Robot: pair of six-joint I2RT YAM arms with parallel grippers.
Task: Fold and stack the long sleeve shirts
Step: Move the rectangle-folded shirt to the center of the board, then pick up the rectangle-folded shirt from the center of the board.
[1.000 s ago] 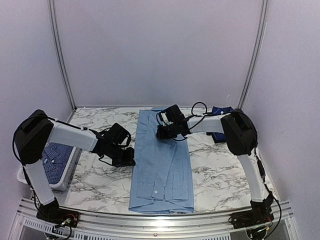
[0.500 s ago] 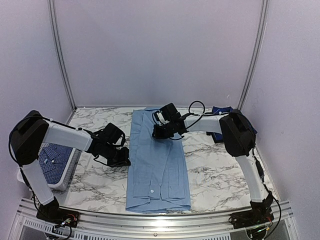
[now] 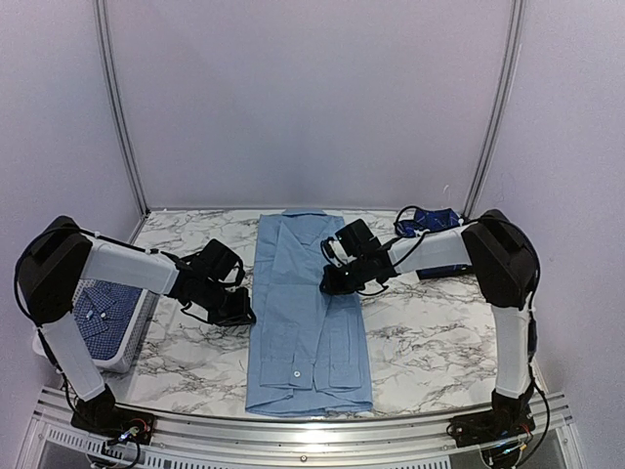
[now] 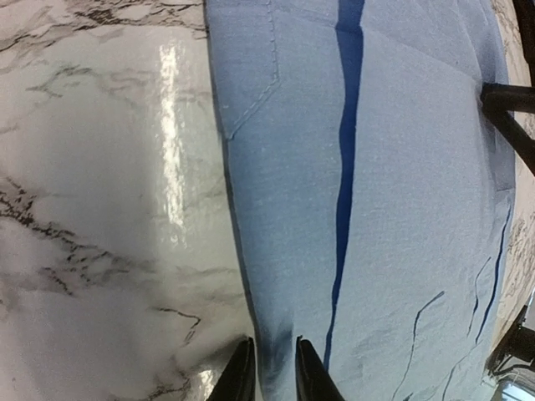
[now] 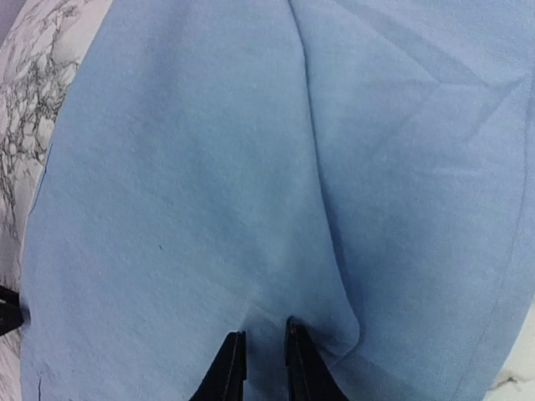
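The light blue shirt (image 3: 308, 322) lies further left on the desk (image 3: 430, 337) than a second ago, with its collar now flat at the far end. The left gripper (image 3: 237, 311) has shifted left with the shirt's edge. The right gripper (image 3: 337, 280) has come nearer and rightward. Its elbow has swung out, uncovering more of the dark navy shirt (image 3: 427, 219).

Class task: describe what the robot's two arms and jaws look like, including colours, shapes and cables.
The left arm and right arm match: white tubular links, bulky black rounded joint housings and black wrist units. Thin black cables loop beside the wrists. The jaws are two slim, black, tapering fingers. No markings are legible.
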